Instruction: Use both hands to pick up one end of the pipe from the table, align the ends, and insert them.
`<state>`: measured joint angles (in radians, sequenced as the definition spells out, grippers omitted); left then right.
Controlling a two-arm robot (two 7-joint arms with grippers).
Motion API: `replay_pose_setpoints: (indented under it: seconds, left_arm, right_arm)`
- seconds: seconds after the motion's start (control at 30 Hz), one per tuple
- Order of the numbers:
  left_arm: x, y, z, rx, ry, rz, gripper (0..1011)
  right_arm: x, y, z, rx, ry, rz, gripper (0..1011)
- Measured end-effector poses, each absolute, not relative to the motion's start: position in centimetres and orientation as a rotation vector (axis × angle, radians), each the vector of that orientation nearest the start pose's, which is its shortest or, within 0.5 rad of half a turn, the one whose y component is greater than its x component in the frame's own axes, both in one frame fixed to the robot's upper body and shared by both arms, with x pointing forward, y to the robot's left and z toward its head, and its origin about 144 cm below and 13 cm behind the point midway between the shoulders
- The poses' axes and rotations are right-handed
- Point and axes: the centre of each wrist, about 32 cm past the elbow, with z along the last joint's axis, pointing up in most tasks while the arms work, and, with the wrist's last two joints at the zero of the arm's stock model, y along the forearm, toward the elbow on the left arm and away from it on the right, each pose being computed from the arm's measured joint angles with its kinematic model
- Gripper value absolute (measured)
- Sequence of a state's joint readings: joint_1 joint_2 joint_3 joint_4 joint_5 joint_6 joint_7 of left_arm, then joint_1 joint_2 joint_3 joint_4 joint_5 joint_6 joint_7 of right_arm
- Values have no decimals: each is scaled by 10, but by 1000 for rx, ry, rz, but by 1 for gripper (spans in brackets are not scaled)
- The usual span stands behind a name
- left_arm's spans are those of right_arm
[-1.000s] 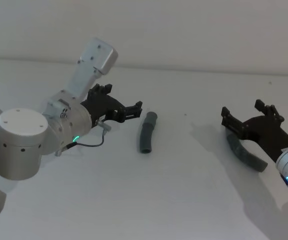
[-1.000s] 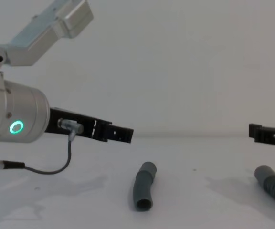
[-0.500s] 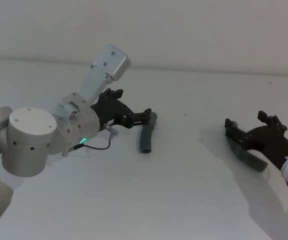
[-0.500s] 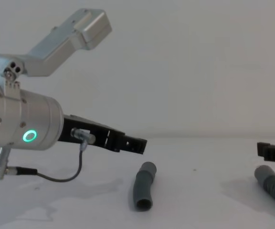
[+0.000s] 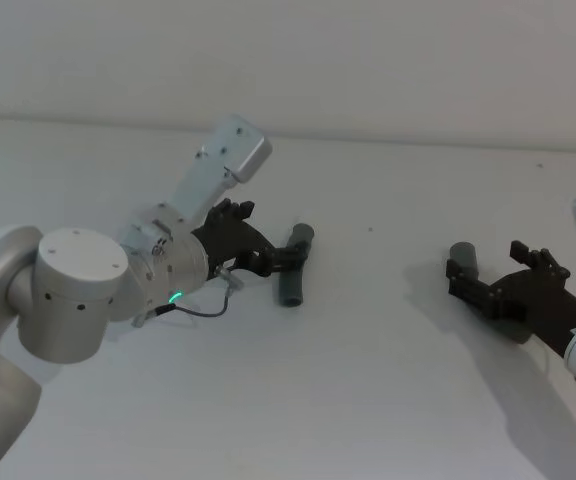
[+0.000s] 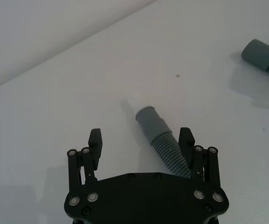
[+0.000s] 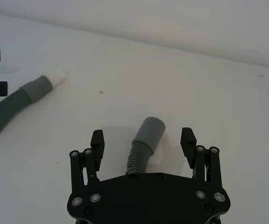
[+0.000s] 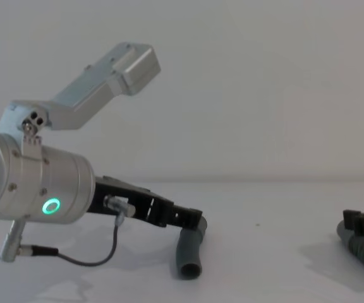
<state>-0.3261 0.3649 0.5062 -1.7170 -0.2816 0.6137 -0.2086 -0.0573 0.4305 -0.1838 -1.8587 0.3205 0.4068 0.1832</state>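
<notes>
progress: early days imo. Both pipe pieces are lying flat on the table [image 5: 368, 390], nothing lifted, nothing joined.
left gripper: the left gripper [image 6: 140, 136] is down low over the table with jaws spread wide, straddling the left piece [image 6: 168, 150] just behind its far cuff. The piece sits closer to one finger, and I can't tell if it touches.
right gripper: the right gripper [image 7: 142, 136] is also wide open, with a finger on each side of the right piece [image 7: 139, 158], gripping nothing yet.
left to do: close both, lift, line up, push together.
left piece axis: mid-table, running near-to-far and leaning a bit right at the far end. The white tip [image 7: 59, 75] points away from the robot.
right piece axis: right side, well apart from the other piece. It runs near-right to far-left, with the open cuff [image 7: 152, 129] pointing left and far.
my guess: the ends don't face each other, so both need turning.
</notes>
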Motion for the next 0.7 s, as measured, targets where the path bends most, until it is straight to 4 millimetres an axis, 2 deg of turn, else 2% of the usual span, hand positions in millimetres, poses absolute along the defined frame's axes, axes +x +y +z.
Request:
replay_pose_setpoints:
  seconds: [0.7]
  left_arm:
    - [497, 165, 1233, 439, 80, 909, 1001]
  right_arm:
    - [430, -263, 1199, -324, 161, -1062, 1000]
